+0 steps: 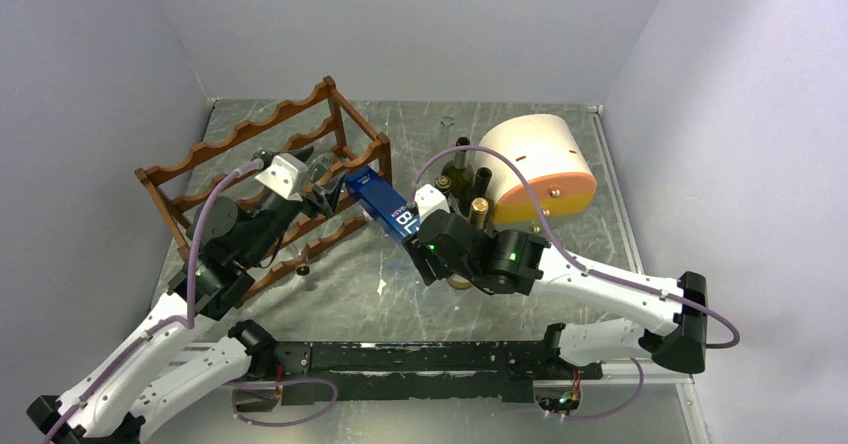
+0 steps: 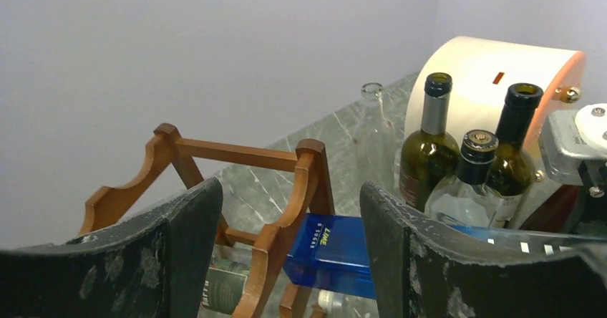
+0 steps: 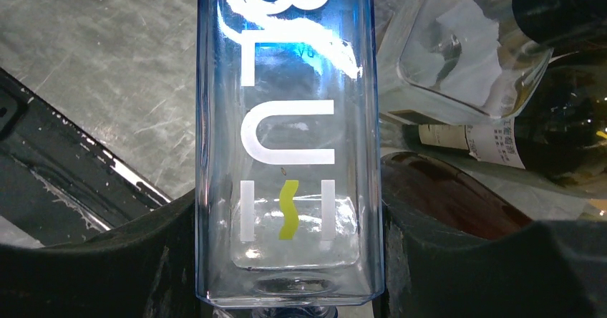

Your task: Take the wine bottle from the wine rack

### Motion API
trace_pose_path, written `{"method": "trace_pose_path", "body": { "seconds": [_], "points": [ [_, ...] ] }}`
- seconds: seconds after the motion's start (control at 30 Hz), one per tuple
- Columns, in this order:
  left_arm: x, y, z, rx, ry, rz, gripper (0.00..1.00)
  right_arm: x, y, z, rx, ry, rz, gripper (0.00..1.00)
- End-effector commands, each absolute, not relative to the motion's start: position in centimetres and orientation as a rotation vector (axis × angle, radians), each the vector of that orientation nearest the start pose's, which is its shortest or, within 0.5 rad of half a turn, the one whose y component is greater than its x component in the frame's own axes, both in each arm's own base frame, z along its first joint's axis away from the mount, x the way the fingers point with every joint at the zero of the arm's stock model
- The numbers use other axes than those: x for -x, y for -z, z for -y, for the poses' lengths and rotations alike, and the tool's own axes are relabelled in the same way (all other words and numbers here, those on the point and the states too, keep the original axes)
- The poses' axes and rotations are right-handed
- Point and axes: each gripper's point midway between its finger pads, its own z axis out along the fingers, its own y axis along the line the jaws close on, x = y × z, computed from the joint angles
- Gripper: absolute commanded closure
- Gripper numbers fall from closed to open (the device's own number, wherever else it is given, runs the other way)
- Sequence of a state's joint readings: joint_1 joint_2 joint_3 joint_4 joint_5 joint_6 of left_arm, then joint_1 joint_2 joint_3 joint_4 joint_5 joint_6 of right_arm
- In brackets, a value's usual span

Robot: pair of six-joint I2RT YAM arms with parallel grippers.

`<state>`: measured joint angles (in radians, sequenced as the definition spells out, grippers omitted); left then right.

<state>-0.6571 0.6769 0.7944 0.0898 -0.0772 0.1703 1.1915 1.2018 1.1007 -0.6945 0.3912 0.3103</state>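
- Right end effector (image 3: 290, 257) clenches the blue wine bottle (image 1: 385, 204); its far end is cut off in the wrist view.
- Bottle's far end is beside a wine rack (image 1: 250, 134) post.
- Left end effector (image 2: 290, 243) is released, holding nothing.

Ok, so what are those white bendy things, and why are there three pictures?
Those are two robot arms, the left arm and the right arm, bolted to a table. One picture looks down from above. The other two come from small cameras, one on each wrist. On the table stand a brown wooden wine rack, a cream-and-orange round box and some bottles beside the box. The right arm's fingers squeeze a see-through blue bottle, whose other end is at the rack's end. The left arm's fingers are open and hold nothing, close to the rack.
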Motion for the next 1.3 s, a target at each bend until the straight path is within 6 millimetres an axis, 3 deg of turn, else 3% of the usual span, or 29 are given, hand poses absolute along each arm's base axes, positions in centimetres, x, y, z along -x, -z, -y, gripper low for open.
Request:
{"method": "trace_pose_path", "body": {
  "seconds": [0.0, 0.2, 0.37, 0.5, 0.63, 0.73, 0.8, 0.9, 1.0, 1.07, 1.13, 1.27],
  "points": [
    [-24.0, -38.6, 16.8, -0.472, 0.433, -1.311, 0.24, -15.7, -23.2, -29.2, 0.803, -0.506, -2.052, 1.00],
    [-23.2, -40.1, 16.8, -0.427, 0.499, -1.261, 0.21, -15.2, -23.4, -28.5, 0.811, -0.522, -2.047, 1.00],
    [-23.4, -39.4, 17.6, -0.459, 0.516, -1.300, 0.22, -14.6, -23.4, -28.2, 0.844, -0.548, -2.041, 1.00],
    [-22.7, -38.8, 18.8, -0.551, 0.554, -1.304, 0.24, -14.4, -23.2, -27.8, 0.846, -0.543, -2.051, 1.00],
    [-20.4, -37.8, 21.0, -0.756, 0.637, -1.261, 0.24, -14.2, -22.7, -28.0, 0.862, -0.543, -2.067, 1.00],
    [-18.0, -35.7, 23.1, -0.978, 0.733, -1.233, 0.26, -14.2, -22.4, -28.2, 0.863, -0.537, -2.087, 1.00],
    [-17.1, -33.2, 23.9, -1.101, 0.775, -1.269, 0.27, -14.2, -22.3, -28.3, 0.857, -0.537, -2.101, 1.00],
    [-16.6, -29.2, 24.1, -1.222, 0.767, -1.329, 0.24, -13.9, -22.1, -28.6, 0.854, -0.550, -2.128, 1.00],
    [-15.5, -26.1, 23.8, -1.327, 0.708, -1.284, 0.19, -13.6, -22.0, -29.1, 0.852, -0.582, -2.146, 1.00],
    [-14.8, -25.3, 23.7, -1.368, 0.679, -1.222, 0.15, -13.4, -21.9, -29.3, 0.844, -0.600, -2.160, 1.00],
    [-14.4, -24.8, 23.8, -1.404, 0.645, -1.180, 0.06, -13.1, -21.8, -29.6, 0.848, -0.621, -2.182, 1.00],
    [-13.3, -23.6, 24.7, -1.514, 0.582, -1.136, 0.07, -12.8, -22.1, -30.2, 0.832, -0.644, -2.225, 1.00]
  ]
}}
